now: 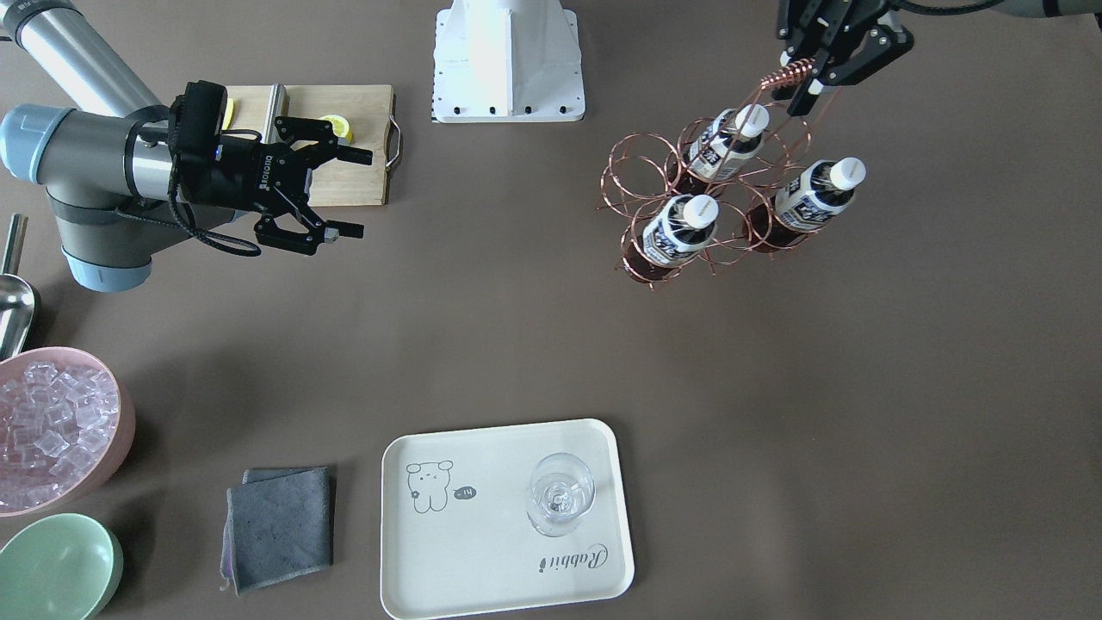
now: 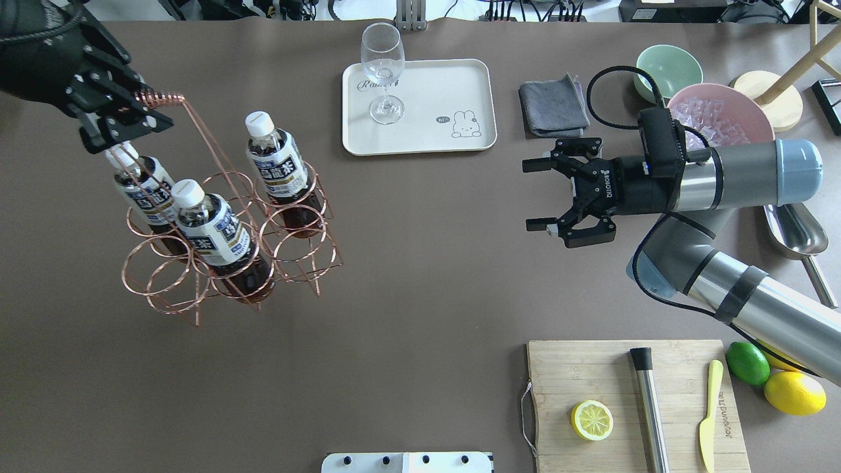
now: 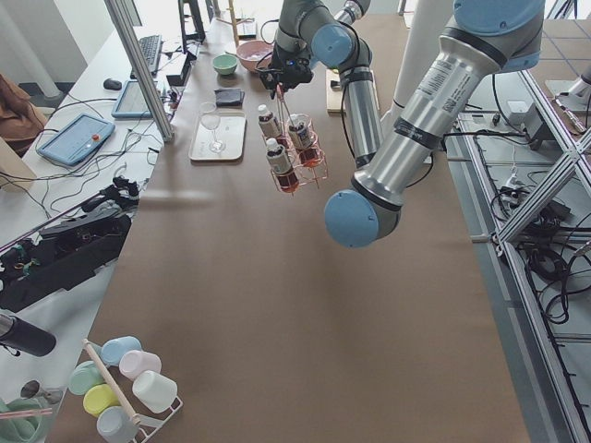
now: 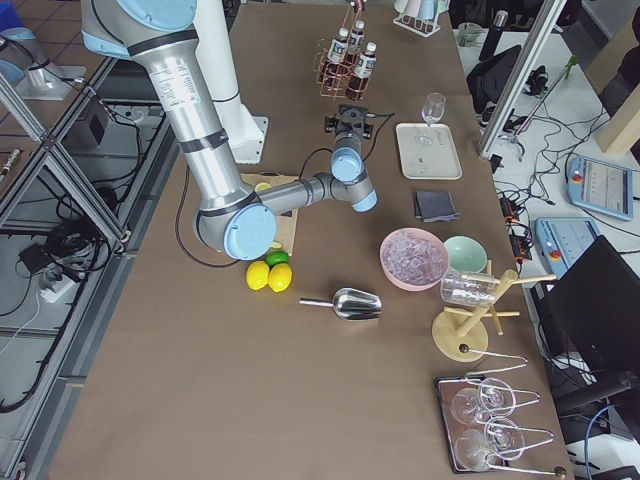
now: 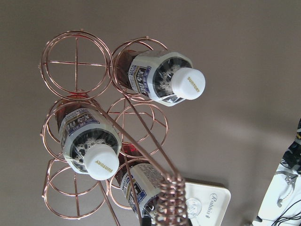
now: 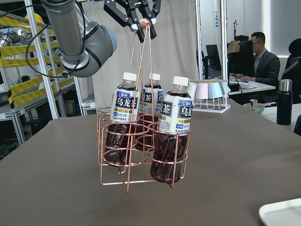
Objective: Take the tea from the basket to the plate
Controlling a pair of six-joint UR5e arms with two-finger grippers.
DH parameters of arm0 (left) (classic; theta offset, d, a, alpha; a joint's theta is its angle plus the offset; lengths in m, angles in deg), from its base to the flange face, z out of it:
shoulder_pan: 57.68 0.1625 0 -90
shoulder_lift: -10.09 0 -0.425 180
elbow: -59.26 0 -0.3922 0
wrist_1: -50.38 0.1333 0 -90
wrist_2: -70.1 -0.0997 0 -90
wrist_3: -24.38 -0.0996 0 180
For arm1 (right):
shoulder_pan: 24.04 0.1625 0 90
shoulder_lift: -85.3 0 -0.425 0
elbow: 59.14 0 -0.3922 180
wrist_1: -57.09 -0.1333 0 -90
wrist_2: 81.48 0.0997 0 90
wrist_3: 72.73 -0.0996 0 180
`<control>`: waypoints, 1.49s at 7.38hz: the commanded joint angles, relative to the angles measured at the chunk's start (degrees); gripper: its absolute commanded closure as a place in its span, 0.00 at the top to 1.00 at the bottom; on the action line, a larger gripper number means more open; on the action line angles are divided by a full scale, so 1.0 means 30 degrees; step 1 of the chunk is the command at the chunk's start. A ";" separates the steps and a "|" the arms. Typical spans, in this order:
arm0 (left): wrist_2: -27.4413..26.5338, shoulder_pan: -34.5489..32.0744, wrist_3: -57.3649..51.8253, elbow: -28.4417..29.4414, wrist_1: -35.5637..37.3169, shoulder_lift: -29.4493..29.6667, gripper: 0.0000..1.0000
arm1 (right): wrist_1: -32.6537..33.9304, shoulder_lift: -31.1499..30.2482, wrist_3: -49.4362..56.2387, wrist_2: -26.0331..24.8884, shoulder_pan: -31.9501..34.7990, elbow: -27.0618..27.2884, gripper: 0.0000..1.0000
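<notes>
The left gripper (image 6: 143,20) is clamped on the coiled top of the handle (image 2: 161,99) of the copper wire basket (image 5: 76,61), which hangs above the desk (image 2: 420,295) with three tea bottles upright in its rings and three rings empty. Well to the basket's right in the overhead view, the right gripper (image 2: 527,195) hangs above the desk with its jaws spread wide and nothing between them, pointed toward the basket. The cream plate (image 2: 460,85) lies beyond the basket on the desk's far side, carrying only a stemmed glass (image 2: 383,66) near one end. No tea has left the basket, so the task looks to be at its opening step: one arm carrying the rack, the other waiting off to the side. The next move probably calls for the left gripper to set the whole basket down on the desk.
</notes>
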 commanded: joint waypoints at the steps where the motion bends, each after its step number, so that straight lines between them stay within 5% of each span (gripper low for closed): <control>1: -0.1820 0.3464 0.1154 0.2795 0.0603 0.3815 0.00 | -0.0067 -0.0050 -0.0002 0.0002 0.0069 0.0007 0.99; 11: -0.5455 0.8276 0.2123 0.7139 0.0108 0.7196 0.00 | -0.0155 -0.0167 0.0057 -0.0261 0.0098 0.0066 0.99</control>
